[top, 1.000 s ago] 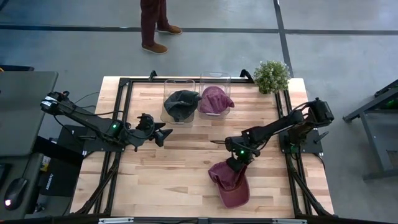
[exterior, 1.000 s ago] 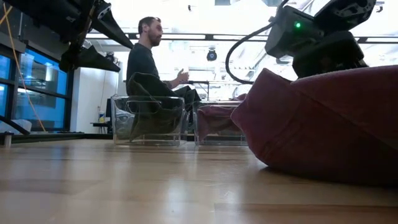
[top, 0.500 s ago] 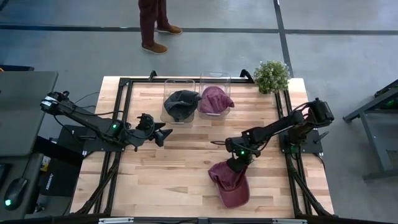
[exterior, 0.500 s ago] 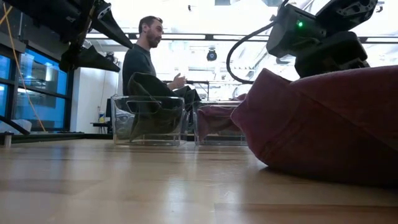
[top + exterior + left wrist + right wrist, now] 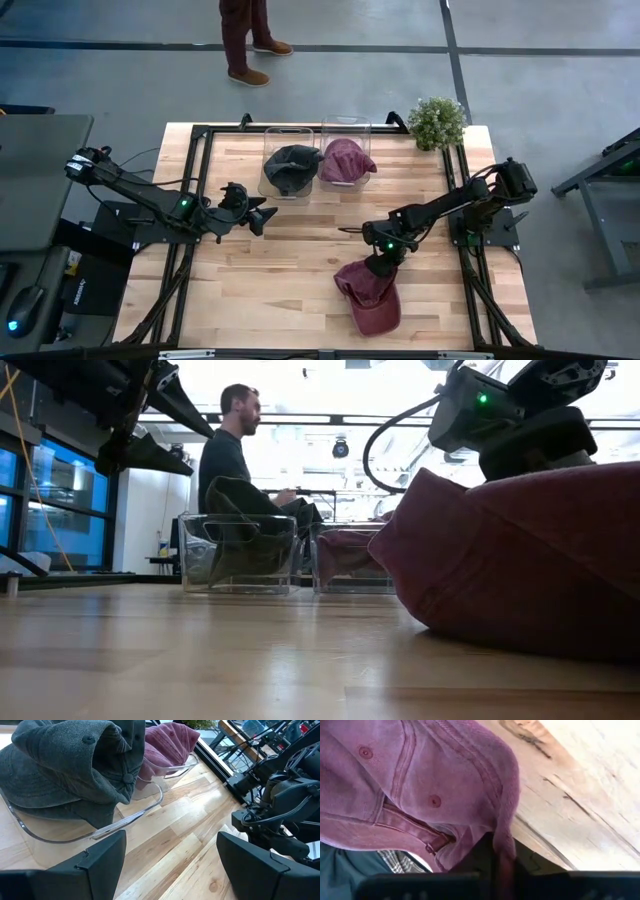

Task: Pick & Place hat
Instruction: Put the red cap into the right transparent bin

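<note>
A maroon hat (image 5: 370, 297) lies on the wooden table near its front edge, right of the middle; it fills the right side of the low view (image 5: 520, 560). My right gripper (image 5: 380, 266) stands over the hat's far edge and is shut on it. My left gripper (image 5: 262, 215) waits open at the table's left middle, holding nothing, its fingers (image 5: 95, 862) pointing toward the bins. A dark grey hat (image 5: 290, 168) and a second maroon hat (image 5: 346, 160) each sit in a clear bin at the far middle. My right gripper pinches a fold of the maroon hat's rim (image 5: 504, 842) between its two shut fingers (image 5: 492, 865), beside the back opening with the strap (image 5: 437, 842). The fingers slant down from the table's far right. The hat's crown and brim rest on the table.
A potted plant (image 5: 437, 122) stands at the far right corner. The two clear bins (image 5: 240, 550) sit side by side. Black frame rails (image 5: 200, 150) run along the table's sides. A person's legs (image 5: 245, 40) show beyond the far edge.
My right gripper has shut on the far edge of the maroon hat while staying in place. The hat has stayed on the table, its far edge gathered a little between the fingers.
</note>
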Robot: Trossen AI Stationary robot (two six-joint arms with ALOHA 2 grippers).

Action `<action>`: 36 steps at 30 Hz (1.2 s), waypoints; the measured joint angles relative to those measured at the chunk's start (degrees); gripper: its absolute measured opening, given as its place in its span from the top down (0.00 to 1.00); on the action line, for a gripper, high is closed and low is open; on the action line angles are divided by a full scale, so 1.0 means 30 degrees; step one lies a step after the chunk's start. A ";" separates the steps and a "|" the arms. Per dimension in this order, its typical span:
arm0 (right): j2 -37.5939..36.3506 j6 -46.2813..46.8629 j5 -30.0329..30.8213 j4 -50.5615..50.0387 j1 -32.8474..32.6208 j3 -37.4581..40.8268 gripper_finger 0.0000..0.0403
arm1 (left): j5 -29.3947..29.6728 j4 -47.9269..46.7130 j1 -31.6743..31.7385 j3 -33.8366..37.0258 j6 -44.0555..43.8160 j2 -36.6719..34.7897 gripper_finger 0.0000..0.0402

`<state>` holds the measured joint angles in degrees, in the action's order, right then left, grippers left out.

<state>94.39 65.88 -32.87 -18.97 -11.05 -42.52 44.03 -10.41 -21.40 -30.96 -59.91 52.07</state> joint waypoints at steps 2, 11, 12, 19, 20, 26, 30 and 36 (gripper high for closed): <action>0.0000 -0.0113 -0.0040 0.0002 0.0000 0.0000 0.98 | 0.0000 0.0000 -0.0001 0.0000 -0.0001 0.0000 0.25; 0.0000 -0.0838 -0.0389 0.0016 0.0000 0.0000 0.99 | -0.0007 0.0000 -0.0004 0.0000 0.0002 0.0000 0.25; 0.0000 -0.0953 -0.0395 0.0016 0.0000 0.0000 0.99 | -0.0011 0.0000 -0.0002 0.0000 -0.0002 0.0000 0.25; 0.0000 -0.1368 -0.0723 0.0024 0.0000 0.0000 0.99 | -0.0015 0.0000 -0.0001 0.0000 0.0002 0.0000 0.25; 0.0000 -0.1438 -0.0732 0.0046 0.0000 -0.0005 1.00 | -0.0015 0.0000 -0.0004 0.0000 0.0005 0.0000 0.25; 0.0007 -0.1634 -0.0761 0.0002 0.0000 -0.0186 1.00 | -0.0015 0.0000 0.0004 0.0000 0.0005 0.0000 0.25; 0.0007 -0.1988 -0.0762 -0.0097 0.0000 -0.0790 1.00 | -0.0012 -0.0004 -0.0004 0.0000 0.0002 0.0000 0.25; 0.0007 -0.3147 -0.0470 -0.1933 0.0000 -0.2309 1.00 | -0.0015 -0.0001 0.0000 0.0000 -0.0072 0.0000 0.25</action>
<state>94.41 56.44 -34.28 -24.76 -11.05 -49.45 43.99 -10.42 -21.40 -30.96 -60.13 52.07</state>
